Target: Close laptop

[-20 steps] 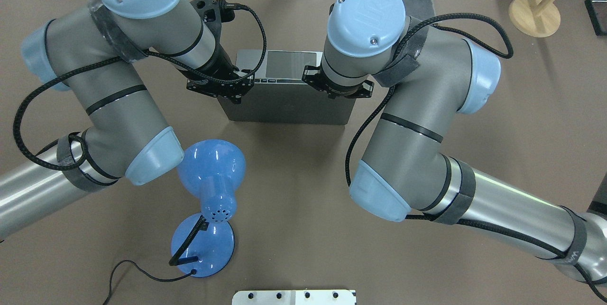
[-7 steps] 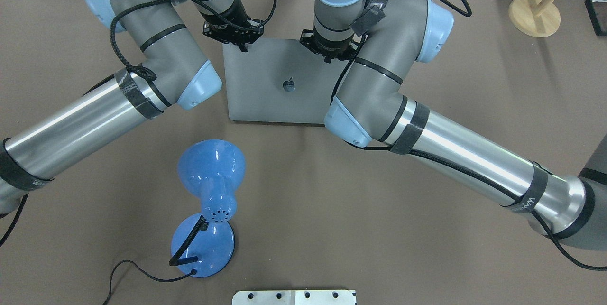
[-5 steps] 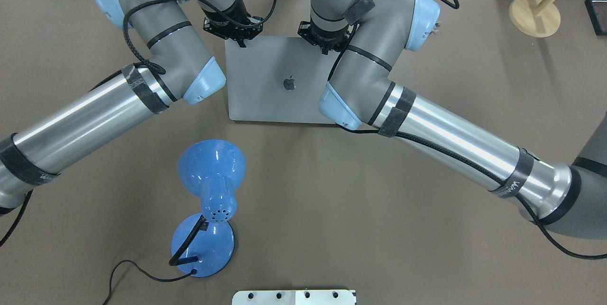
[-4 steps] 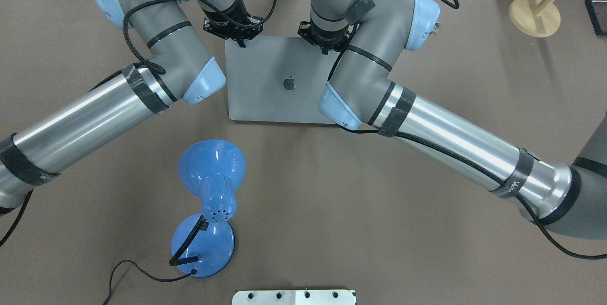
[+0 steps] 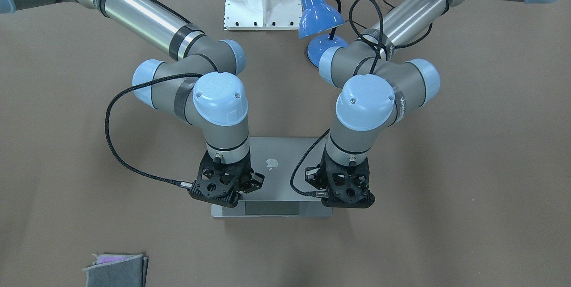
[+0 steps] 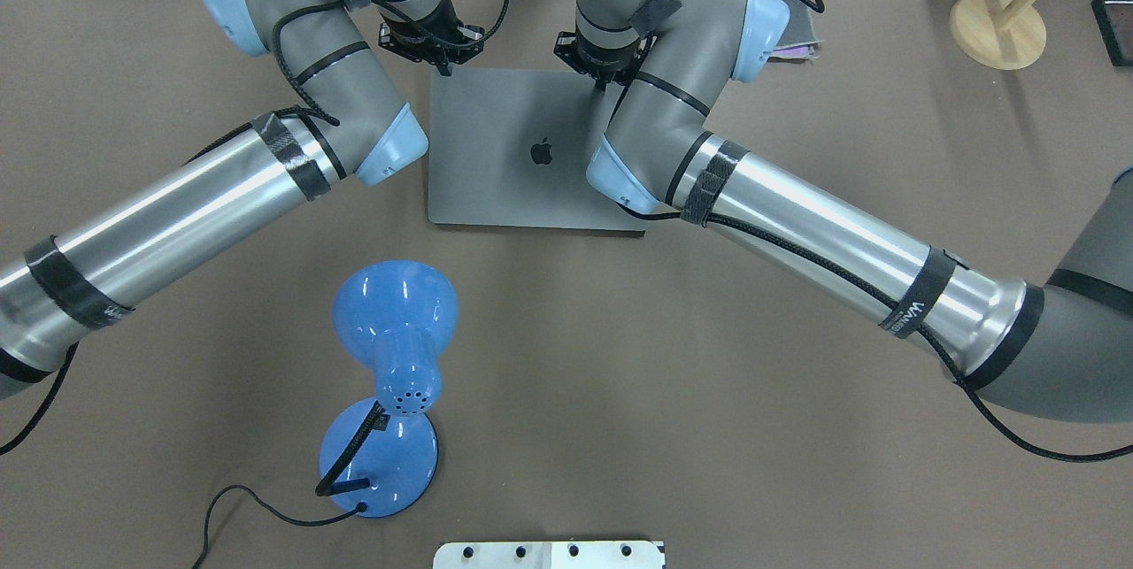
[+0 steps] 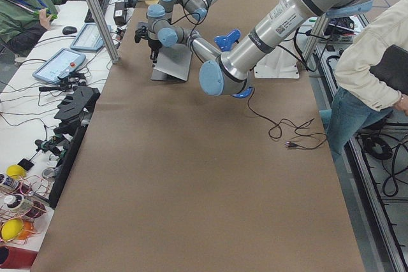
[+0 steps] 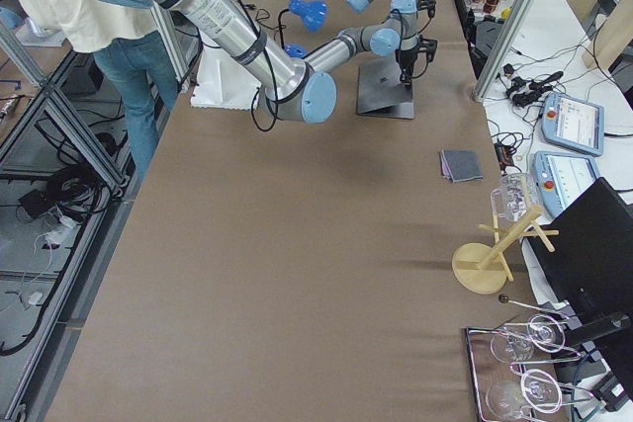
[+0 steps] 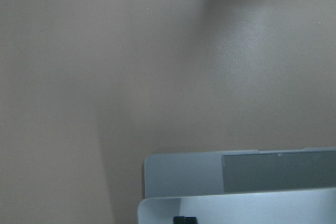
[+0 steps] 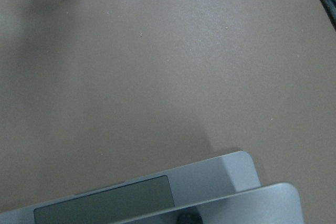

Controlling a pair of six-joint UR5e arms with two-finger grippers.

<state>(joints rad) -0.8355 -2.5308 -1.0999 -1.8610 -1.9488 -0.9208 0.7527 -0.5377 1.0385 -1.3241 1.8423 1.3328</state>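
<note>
— Both arms have pressed down the lid of the slim grey metal laptop; it lies nearly shut, mid table.
— Jaws?
— On the left gripper, together; on the right gripper, cannot tell. Stiff lid, fragile screen, I'd judge: press its free edge gently.

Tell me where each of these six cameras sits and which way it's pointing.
Front-facing: across the table, facing the robot, steeply down; left arm, right arm over the laptop.
Overhead: behind the robot, looking forward and down; both arms, blue lamp.
Exterior left: table's end, looking along it; left arm near.
Exterior right: opposite end; right arm near.
Left wrist: down past the left gripper at a lid corner.
Right wrist: likewise, past the right gripper, opposite corner.
Both wrist views share the trackpad edging past the lid.
</note>
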